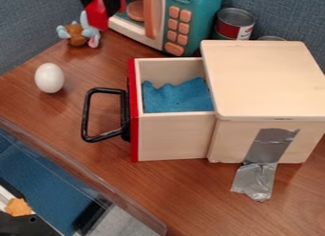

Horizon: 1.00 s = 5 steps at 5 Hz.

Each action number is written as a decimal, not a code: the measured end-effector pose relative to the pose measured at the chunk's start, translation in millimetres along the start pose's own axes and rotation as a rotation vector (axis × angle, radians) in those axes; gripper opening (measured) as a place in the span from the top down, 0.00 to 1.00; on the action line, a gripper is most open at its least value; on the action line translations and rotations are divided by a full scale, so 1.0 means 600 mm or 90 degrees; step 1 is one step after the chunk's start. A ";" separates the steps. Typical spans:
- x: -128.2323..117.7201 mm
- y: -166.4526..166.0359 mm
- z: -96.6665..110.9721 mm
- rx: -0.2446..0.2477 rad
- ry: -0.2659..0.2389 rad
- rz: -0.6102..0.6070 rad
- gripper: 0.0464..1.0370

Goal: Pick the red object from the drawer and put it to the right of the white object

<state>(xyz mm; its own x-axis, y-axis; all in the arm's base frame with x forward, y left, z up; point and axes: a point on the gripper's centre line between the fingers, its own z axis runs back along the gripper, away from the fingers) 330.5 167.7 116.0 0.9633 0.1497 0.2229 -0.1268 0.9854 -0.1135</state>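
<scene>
Item: red object (pixel 97 16), pinched by my gripper (pixel 101 3), near the toy microwave (pixel 155 21). Handling: I should clear the plush toy (pixel 79 34), lower gently right of the white egg (pixel 49 78), release once supported. Orientation: long axis roughly upright, narrow end up, broad end down

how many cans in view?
2. One can stands upright beside the microwave. The other, going by its rim, pokes out just behind the wooden box, mostly hidden. More could be hidden behind the box.
</scene>
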 end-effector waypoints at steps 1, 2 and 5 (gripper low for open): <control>-0.009 0.008 -0.047 -0.014 0.038 0.001 0.46; -0.013 0.002 -0.099 -0.020 0.081 -0.010 0.46; 0.028 0.007 -0.139 0.002 0.069 -0.019 0.41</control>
